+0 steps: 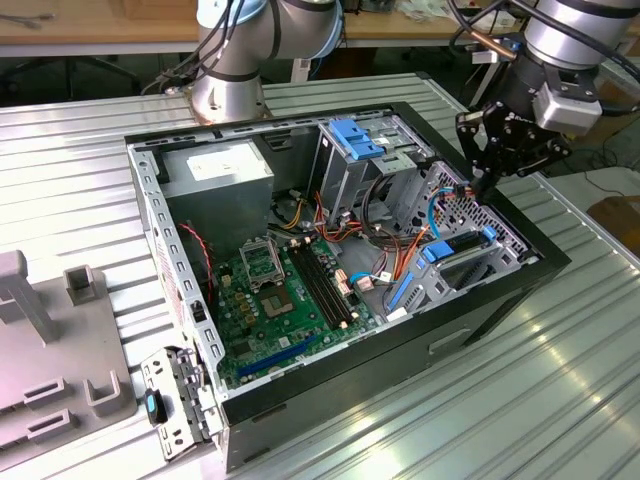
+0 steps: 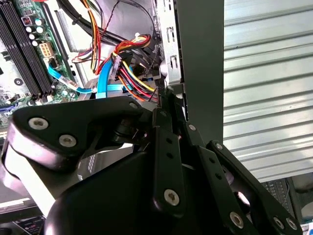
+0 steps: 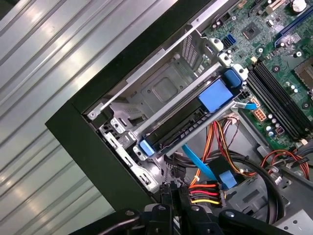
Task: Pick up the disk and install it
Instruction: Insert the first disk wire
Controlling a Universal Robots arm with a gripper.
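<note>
The disk [image 3: 178, 128] is a dark drive in a bright blue carrier rail. It lies in the metal bay at the corner of the open computer case [image 1: 500, 290], and in the exterior view the disk [image 1: 462, 245] sits low at that view's right. My gripper [image 1: 480, 183] hangs over the case beside the far right wall, just beyond the disk and apart from it. In both wrist views the gripper's [image 2: 162, 93] fingers stand together, shut on a power cable connector. The gripper [image 3: 174, 195] is right above a bundle of red, yellow and black power cables [image 3: 205, 193].
An upright grey drive cage with a blue bracket [image 1: 355, 135] stands at the back of the case. The motherboard [image 1: 285, 290] and power supply [image 1: 220, 170] fill the case's floor. A grey fixture [image 1: 50, 350] and a loose metal bracket [image 1: 170, 405] lie at the exterior view's left, on the ribbed metal table [image 1: 560, 400].
</note>
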